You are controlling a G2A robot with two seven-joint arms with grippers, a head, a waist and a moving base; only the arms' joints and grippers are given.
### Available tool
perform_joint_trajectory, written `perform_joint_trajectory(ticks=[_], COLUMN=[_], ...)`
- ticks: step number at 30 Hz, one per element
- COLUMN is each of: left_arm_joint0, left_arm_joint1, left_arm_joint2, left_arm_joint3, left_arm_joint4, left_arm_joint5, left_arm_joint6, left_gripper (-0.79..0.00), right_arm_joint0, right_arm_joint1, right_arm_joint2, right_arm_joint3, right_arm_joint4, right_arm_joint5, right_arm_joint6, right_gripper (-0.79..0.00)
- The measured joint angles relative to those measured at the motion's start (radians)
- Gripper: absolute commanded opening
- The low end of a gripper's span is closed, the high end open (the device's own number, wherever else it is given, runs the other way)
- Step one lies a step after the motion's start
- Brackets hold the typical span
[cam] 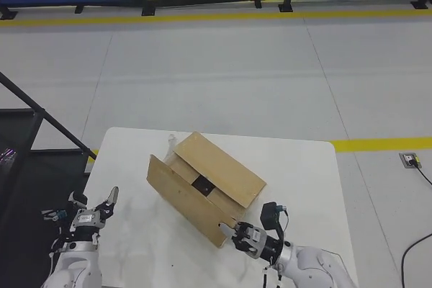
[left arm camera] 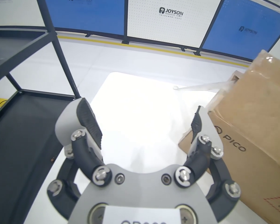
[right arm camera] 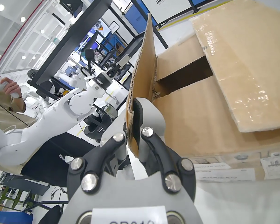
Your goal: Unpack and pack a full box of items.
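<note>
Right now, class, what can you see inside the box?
Only a dark gap shows between the top flaps of the box. The flaps cover the rest, so any contents are hidden. The right gripper pinches one side flap upright.

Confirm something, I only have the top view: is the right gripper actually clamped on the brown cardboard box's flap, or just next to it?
Observer: Clamped. The right wrist view shows the right gripper shut on the edge of the upright flap of the brown cardboard box.
Operator: Left gripper holding anything?
Observer: No. The left gripper is open with nothing between its pads, above the white table beside the box.
Operator: Any tape on the top?
Observer: Yes, glossy clear tape covers part of the flat flap.
</note>
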Motion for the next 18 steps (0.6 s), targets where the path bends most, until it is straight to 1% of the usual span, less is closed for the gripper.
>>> perform_joint_trajectory(ticks=[3,5,6,7,12,16,18], left_arm_joint0=[-0.020,-0.036,-0.042,-0.052,-0.102,-0.147,-0.159], left_arm_joint1=[0.000,0.000,-0.001,-0.001,-0.003,-0.005,-0.006], left_arm_joint2=[0.006,0.016,0.022,0.030,0.065,0.094,0.101], left_arm_joint3=[0.025,0.043,0.050,0.060,0.110,0.156,0.166], left_arm_joint4=[0.010,0.027,0.034,0.043,0.084,0.108,0.112], left_arm_joint5=[0.001,-0.004,-0.007,-0.012,-0.014,-0.013,-0.013], left_arm_joint6=[-0.015,-0.027,-0.032,-0.038,-0.061,-0.075,-0.076], left_gripper=[0.000,0.000,0.000,0.000,0.000,0.000,0.000], right_arm_joint0=[-0.014,-0.022,-0.025,-0.027,-0.052,-0.109,-0.133], right_arm_joint1=[0.007,0.011,0.012,0.014,0.020,0.029,0.031], right_arm_joint2=[0.018,0.031,0.035,0.041,0.059,0.088,0.100], right_arm_joint3=[-0.007,-0.009,-0.010,-0.010,-0.033,-0.087,-0.107], right_arm_joint4=[-0.015,-0.014,-0.013,-0.009,-0.020,-0.073,-0.100], right_arm_joint5=[-0.049,-0.063,-0.068,-0.074,-0.073,-0.071,-0.068], right_arm_joint6=[0.010,0.010,0.010,0.012,0.011,-0.016,-0.038], right_gripper=[-0.785,-0.785,-0.622,0.000,0.000,0.000,0.000])
